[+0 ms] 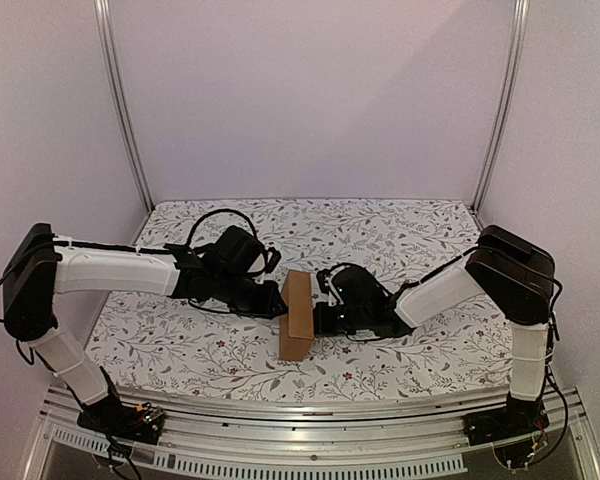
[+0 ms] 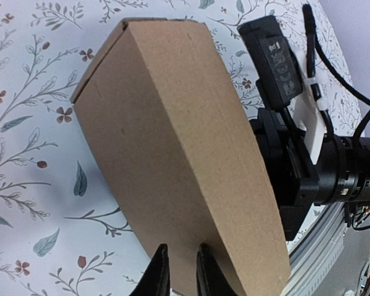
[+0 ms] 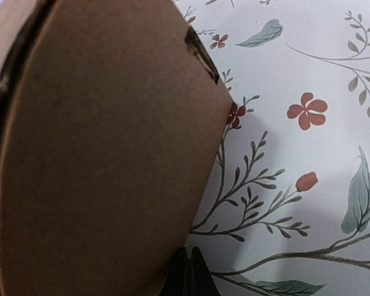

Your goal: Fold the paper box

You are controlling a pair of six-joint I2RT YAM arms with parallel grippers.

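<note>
Plain brown paper box (image 1: 298, 315) sits mid-table (image 1: 410, 230), between both arms. Left gripper (image 1: 278, 299) is at its left face, nearly closed. Right gripper (image 1: 321, 318) is pinched closed against its right side. The white lettering on the right wrist camera (image 2: 277, 60) is unreadable.

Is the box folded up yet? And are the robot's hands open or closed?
paper box: folded into an oblong, lying on the table between both hands.
left hand: open just a crack, tips at the box.
right hand: closed, empty, beside the box.
</note>
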